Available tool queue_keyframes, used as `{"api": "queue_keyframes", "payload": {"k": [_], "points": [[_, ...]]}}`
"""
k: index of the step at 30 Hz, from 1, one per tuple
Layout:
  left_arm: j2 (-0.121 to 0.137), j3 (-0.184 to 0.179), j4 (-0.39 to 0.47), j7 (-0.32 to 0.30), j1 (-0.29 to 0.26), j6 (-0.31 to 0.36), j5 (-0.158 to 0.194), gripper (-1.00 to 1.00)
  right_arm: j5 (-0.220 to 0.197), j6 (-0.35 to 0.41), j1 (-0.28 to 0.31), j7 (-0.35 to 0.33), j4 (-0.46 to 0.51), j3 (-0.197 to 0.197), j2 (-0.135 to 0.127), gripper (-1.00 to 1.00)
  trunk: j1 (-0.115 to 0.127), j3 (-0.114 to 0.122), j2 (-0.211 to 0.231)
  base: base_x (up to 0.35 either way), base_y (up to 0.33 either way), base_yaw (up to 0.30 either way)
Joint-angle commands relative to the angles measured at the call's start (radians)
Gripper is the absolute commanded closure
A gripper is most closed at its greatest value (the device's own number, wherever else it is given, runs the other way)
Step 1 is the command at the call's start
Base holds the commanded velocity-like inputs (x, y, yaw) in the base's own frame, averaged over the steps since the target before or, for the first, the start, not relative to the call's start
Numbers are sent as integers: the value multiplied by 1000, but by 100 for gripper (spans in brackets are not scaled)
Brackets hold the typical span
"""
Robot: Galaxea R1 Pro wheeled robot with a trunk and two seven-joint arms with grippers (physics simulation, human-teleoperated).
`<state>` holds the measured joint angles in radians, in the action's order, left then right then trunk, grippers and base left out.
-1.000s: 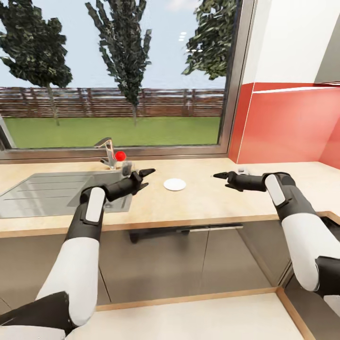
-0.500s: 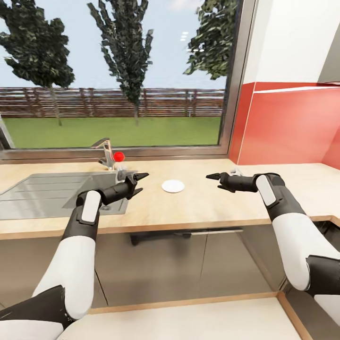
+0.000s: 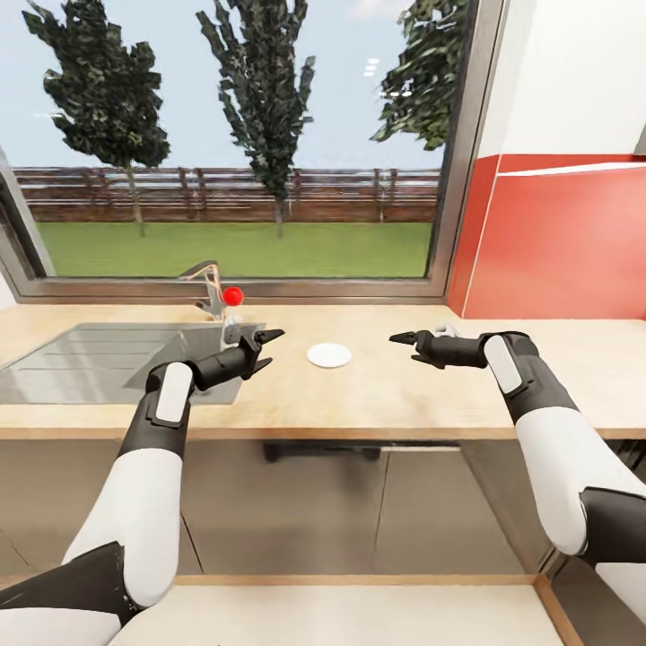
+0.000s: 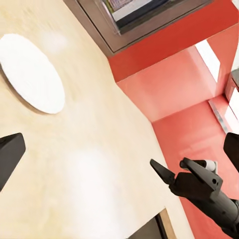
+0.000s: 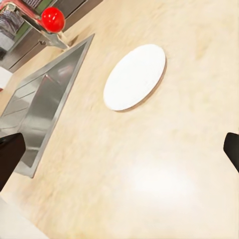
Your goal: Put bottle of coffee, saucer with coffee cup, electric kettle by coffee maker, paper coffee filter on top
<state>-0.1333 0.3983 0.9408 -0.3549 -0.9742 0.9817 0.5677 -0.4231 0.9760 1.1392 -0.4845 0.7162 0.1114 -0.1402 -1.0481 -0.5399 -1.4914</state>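
Observation:
The saucer, a small flat white plate, lies on the beige countertop between my two grippers. My left gripper hovers just left of it, above the sink's right edge, open with nothing in it. My right gripper hangs to the saucer's right, also open and holding nothing. In the left wrist view the saucer lies ahead, with the right gripper beyond it. The right wrist view has the saucer lying between its wide-spread fingertips.
A grey inset sink with a faucet and a red ball knob sits at the left, below a big window. A red wall panel rises at the right. Dark cabinet fronts run under the counter edge.
The whole picture has shifted as the camera turned, so the counter edge now runs level. Both grippers stay open beside the saucer, the left one slightly nearer to it than the right.

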Motion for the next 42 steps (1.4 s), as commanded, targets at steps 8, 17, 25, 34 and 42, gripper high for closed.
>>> {"api": "queue_keyframes", "payload": {"k": [8, 17, 25, 34, 42], "points": [[-4, 4, 1, -7, -2, 6, -6, -100, 7, 3, 1, -7, -16, 2, 7, -100, 0, -1, -1, 0, -224, 78], [-5, 4, 0, -8, -2, 6, -6, -100, 7, 3, 1, -6, -30, 2, 11, -100, 0, -1, -1, 67, -89, 185], [-5, 5, -1, -10, -2, 6, -6, -100, 6, -60, 1, -6, -102, 2, 17, -100, 0, -1, -1, 171, -34, 24], [-5, 4, -2, -11, -1, 6, -7, -100, 6, -76, 1, -6, -130, 2, 18, -100, 0, -1, -1, 191, -2, 1], [-5, 2, -69, -12, -1, 4, -7, -100, 7, -78, 1, -6, -134, 2, 36, -100, 0, -1, -1, 145, -41, 0]]}}
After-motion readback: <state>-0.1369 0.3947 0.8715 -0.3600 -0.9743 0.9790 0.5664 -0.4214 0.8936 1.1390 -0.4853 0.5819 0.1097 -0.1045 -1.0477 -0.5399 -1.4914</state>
